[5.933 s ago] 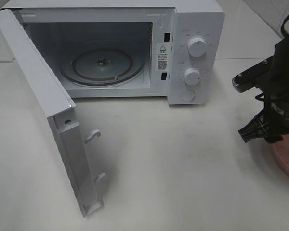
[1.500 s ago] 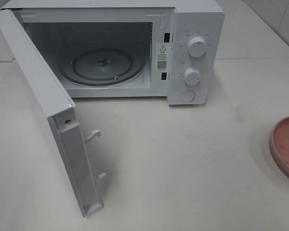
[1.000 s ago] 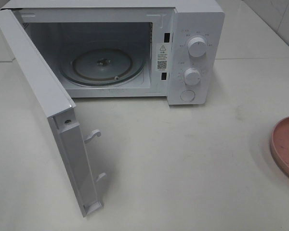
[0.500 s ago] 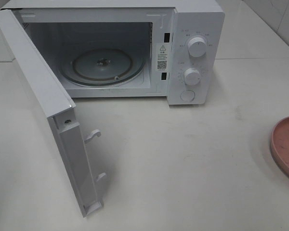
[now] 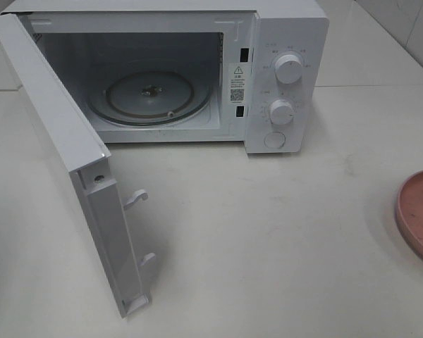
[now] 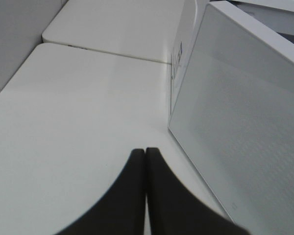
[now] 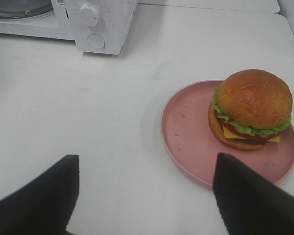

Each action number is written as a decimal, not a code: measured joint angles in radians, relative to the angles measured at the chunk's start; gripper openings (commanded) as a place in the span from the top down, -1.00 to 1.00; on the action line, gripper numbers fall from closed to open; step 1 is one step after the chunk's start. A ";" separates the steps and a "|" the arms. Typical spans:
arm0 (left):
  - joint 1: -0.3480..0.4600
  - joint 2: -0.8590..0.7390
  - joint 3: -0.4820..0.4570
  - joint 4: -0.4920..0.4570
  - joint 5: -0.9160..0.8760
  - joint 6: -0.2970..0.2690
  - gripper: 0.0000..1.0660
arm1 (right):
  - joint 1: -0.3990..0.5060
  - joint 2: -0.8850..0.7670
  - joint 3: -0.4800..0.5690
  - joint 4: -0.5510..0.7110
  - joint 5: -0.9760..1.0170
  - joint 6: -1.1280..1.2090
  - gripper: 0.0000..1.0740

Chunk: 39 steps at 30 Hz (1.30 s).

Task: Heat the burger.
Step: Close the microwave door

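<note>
Exterior high view: you see the microwave (image 5: 162,70) with its door (image 5: 63,155) swung open, and the plate (image 5: 417,211) at the table's right edge; no burger shows here. Left wrist view: your left gripper (image 6: 145,156) has its fingers pressed together, empty, beside the door. Right wrist view: your right gripper (image 7: 147,191) stands wide apart, empty; the burger (image 7: 251,108) sits on the plate ahead of it, so this arm is nearer.

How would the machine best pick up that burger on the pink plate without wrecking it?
Probably from above, closing the open right pincer on opposite sides of the burger around its middle layers. It sits upright on the plate, off to one side, and the domed top bun is smooth and likely to slip, while the round flanks are bare all around.
</note>
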 measured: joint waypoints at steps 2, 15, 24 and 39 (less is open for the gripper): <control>0.000 0.056 0.043 0.000 -0.138 0.000 1.00 | 0.000 0.000 0.000 0.000 0.000 0.000 -0.38; 0.000 0.367 0.132 0.088 -0.691 -0.001 1.00 | 0.000 0.000 0.000 0.000 0.000 0.000 -0.38; 0.000 0.601 0.132 0.393 -0.947 -0.130 1.00 | 0.000 0.000 0.000 0.000 0.000 0.000 -0.38; -0.186 0.921 0.113 0.565 -1.277 -0.190 1.00 | 0.000 0.000 0.000 0.000 0.000 0.000 -0.38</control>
